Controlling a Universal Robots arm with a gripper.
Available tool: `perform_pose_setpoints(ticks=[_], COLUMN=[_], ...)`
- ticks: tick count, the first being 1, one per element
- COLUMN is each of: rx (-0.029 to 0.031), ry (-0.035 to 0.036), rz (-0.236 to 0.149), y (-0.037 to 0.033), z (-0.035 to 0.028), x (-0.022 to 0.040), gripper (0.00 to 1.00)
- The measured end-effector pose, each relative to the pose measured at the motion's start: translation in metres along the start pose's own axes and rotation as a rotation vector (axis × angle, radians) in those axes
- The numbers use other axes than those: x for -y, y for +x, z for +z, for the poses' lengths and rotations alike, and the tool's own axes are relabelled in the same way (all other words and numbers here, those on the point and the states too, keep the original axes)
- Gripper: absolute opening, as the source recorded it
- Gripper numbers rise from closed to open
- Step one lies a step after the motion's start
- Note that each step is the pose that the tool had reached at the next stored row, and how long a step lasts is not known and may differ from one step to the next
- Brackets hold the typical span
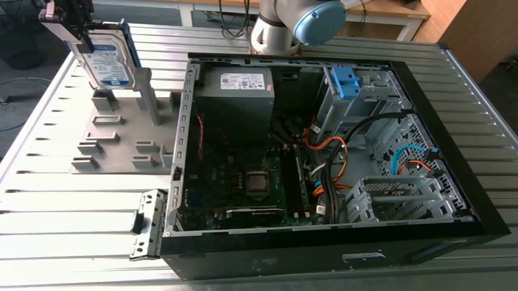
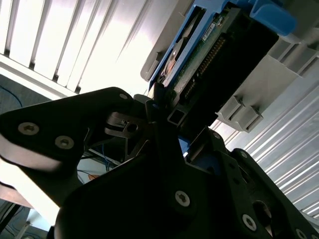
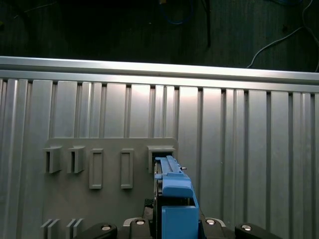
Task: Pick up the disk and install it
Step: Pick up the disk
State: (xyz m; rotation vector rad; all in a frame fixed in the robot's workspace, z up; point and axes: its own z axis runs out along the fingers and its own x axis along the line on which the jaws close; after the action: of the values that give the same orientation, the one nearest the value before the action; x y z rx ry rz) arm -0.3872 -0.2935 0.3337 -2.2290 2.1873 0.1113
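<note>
The disk [image 1: 109, 60] is a silver drive with a white-and-blue label in a blue carrier frame. It stands on edge at the exterior view's far left, over the grey holder plate [image 1: 121, 139]. My gripper [image 1: 67, 21] is shut on its upper end. In the second wrist view the black fingers [image 2: 164, 144] clamp the disk [image 2: 207, 47], whose circuit board and connector face the camera. In the first wrist view the disk's blue edge [image 3: 173, 191] runs from my gripper [image 3: 174, 228] toward a slot block [image 3: 161, 153]. Whether its lower end still sits in the slot, I cannot tell.
An open computer case [image 1: 324, 151] lies on the ribbed metal table [image 1: 73, 206], at the exterior view's right. Inside are a grey power supply [image 1: 235, 91], the mainboard [image 1: 242, 182], loose cables and a drive cage holding a bare blue bracket [image 1: 346, 82]. The arm's base [image 1: 279, 27] stands behind the case.
</note>
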Motion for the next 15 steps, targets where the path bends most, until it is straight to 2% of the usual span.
perform_pose_setpoints(ticks=[15], rx=[0.0000], ry=[0.0001], rz=[0.000], y=[-0.0004], z=[-0.0057], x=[-0.0002], gripper=[0.36])
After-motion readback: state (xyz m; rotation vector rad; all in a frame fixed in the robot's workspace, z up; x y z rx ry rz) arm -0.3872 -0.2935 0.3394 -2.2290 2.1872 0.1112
